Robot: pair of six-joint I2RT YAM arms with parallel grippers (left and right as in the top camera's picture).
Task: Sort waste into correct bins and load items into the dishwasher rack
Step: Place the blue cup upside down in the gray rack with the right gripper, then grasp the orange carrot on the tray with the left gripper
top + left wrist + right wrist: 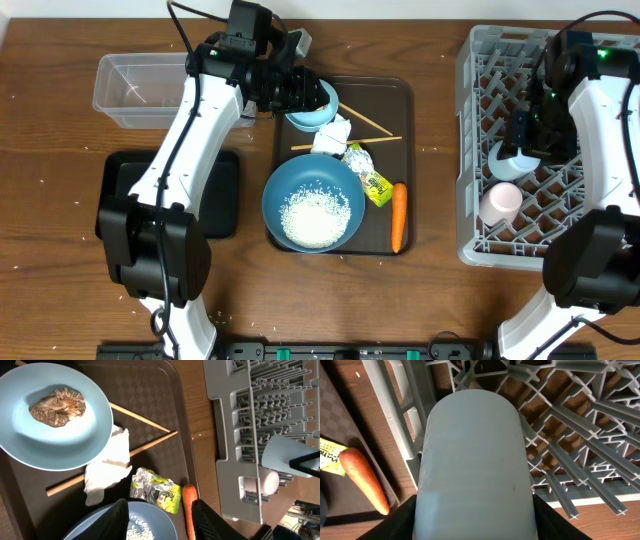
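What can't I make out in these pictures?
- Overhead: the left arm covers most of the small blue bowl.
- Overhead: it covers part of the black tray.
- Right wrist: the light blue cup blocks the fingers' tips.
- Left wrist: the bottom edge cuts off the rice bowl.

Orange carrot (pixel 398 215), yellow-green wrapper (pixel 373 185), white tissue (pixel 330 138), pale blue cup (pixel 475 460), grey lattice rack (pixel 470 150), checker-patterned brown tray (pixel 145 390), wood-grain counter (pixel 50 300).

- Wooden table (pixel 440 200), brown, carrying everything.
- Brown serving tray (pixel 388 98) lies near its middle.
- Clear tub (pixel 112 88) sits left of the serving tray, farther back.
- Black tray (pixel 224 200) lies just left of it.
- Grey dishwasher rack (pixel 468 150) stands to its right, apart.
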